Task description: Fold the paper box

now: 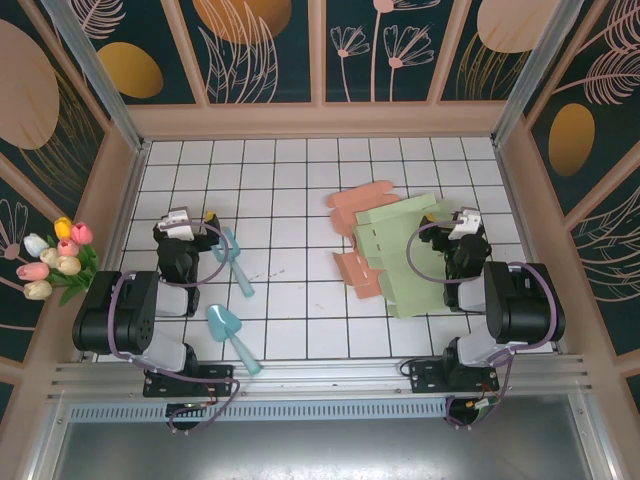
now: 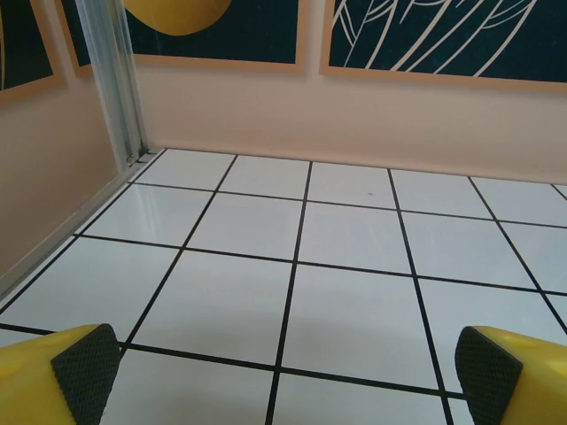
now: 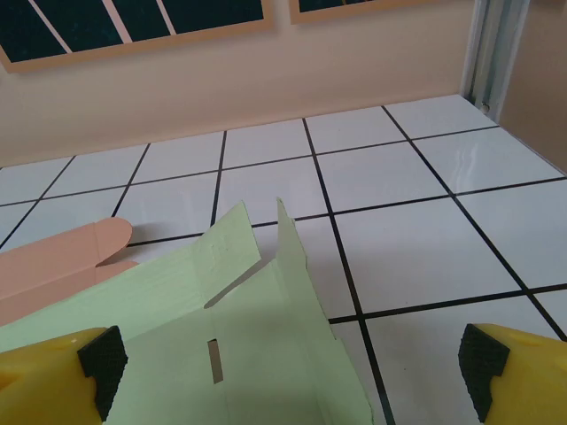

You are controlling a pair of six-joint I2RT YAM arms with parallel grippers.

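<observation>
The paper box (image 1: 400, 255) is a pale green die-cut sheet lying mostly flat right of the table's middle, with one flap (image 3: 292, 257) standing up. A salmon sheet (image 1: 362, 205) lies partly under it, its tabs showing at the back and left. My right gripper (image 1: 466, 222) sits over the green sheet's right edge. It (image 3: 292, 381) is open, and the green sheet (image 3: 221, 328) lies below the gap, not gripped. My left gripper (image 1: 180, 222) is at the left over bare tile, far from the sheets. It (image 2: 283, 390) is open, with nothing between its pads (image 2: 84, 367).
A teal hand fork and a teal trowel lie near the left arm. A tulip bunch (image 1: 55, 262) sits inside the left wall. Walls close in the tiled table (image 1: 290, 180) on three sides, with a metal post (image 2: 113, 84) at the far left corner.
</observation>
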